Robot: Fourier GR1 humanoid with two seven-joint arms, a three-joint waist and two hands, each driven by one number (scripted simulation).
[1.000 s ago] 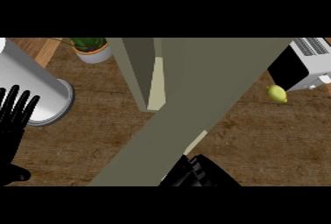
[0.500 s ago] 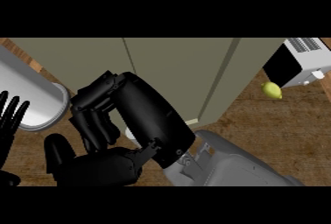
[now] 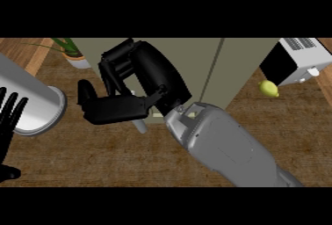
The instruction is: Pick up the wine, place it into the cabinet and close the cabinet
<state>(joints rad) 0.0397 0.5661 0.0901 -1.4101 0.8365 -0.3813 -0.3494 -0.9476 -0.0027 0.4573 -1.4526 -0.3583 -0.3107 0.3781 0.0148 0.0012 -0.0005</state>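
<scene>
The olive-green cabinet (image 3: pixel 194 57) fills the upper middle, with a thin vertical seam between its door and side wall. My right hand (image 3: pixel 139 79) lies over the door, its fingers bent loosely and nothing visible inside them. A pale sliver of door edge (image 3: pixel 140 126) shows just below the hand. The grey right forearm (image 3: pixel 224 145) comes in from the lower right. My left hand (image 3: pixel 9 121) rests at the left edge, fingers straight and pointing up. No wine bottle is visible; the cabinet's inside is hidden.
A large grey cylinder (image 3: pixel 29 103) stands upright on the wooden counter (image 3: pixel 97 158) beside my left hand. A potted plant (image 3: pixel 73 52) stands at the top left. A white toaster (image 3: pixel 295 61) and a yellow-green fruit (image 3: pixel 268 88) sit at the right.
The cabinet door has swung from wide open to nearly flush. My right hand rose from the lower edge up over the door. The left hand barely moved.
</scene>
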